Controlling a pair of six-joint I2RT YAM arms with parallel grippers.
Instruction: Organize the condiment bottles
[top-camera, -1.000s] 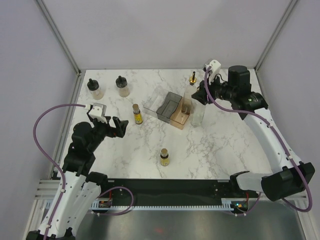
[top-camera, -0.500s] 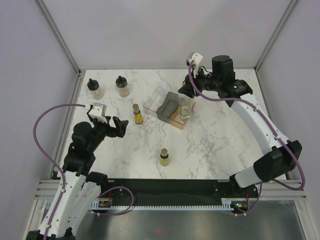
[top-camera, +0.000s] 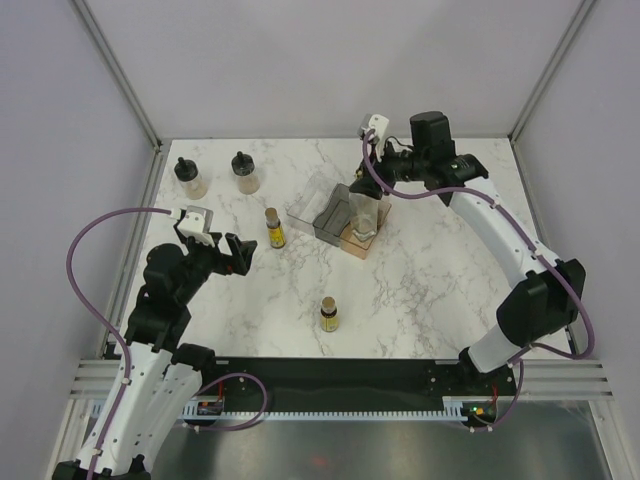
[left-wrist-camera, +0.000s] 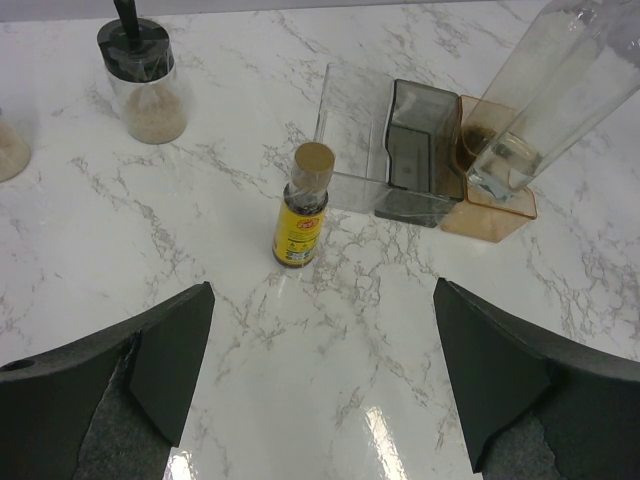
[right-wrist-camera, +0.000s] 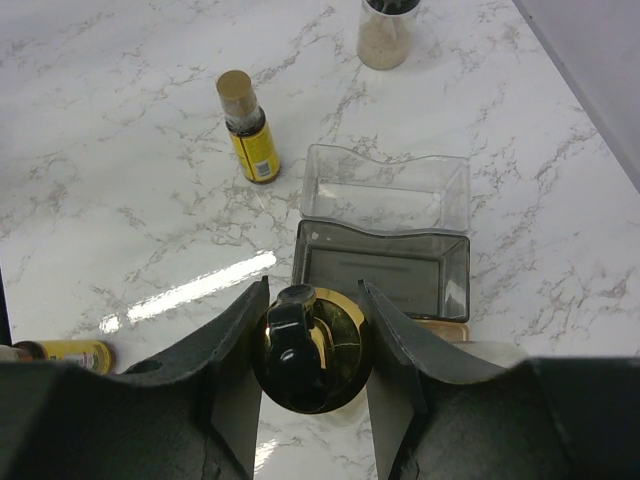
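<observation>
Now the right arm (top-camera: 500, 225) has swung left over the marble table (top-camera: 430, 290), between pale walls (top-camera: 300, 70), to the tray (left-wrist-camera: 350, 130). The right gripper (right-wrist-camera: 312, 300), clamped on the tall bottle (left-wrist-camera: 540, 100) by its gold top, holds it tilted, base in the peach compartment (left-wrist-camera: 500, 210): nearly filed, I judge. The left gripper (left-wrist-camera: 325, 335) hangs wide and empty near an amber bottle (left-wrist-camera: 303, 215).

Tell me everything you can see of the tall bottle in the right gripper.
The tall clear bottle is square-sided and glass-like, with a gold pourer top tipped by a black spout. The right gripper is shut on its neck. It leans in the left wrist view, its base down at the peach compartment; whether it rests there is unclear.
</observation>
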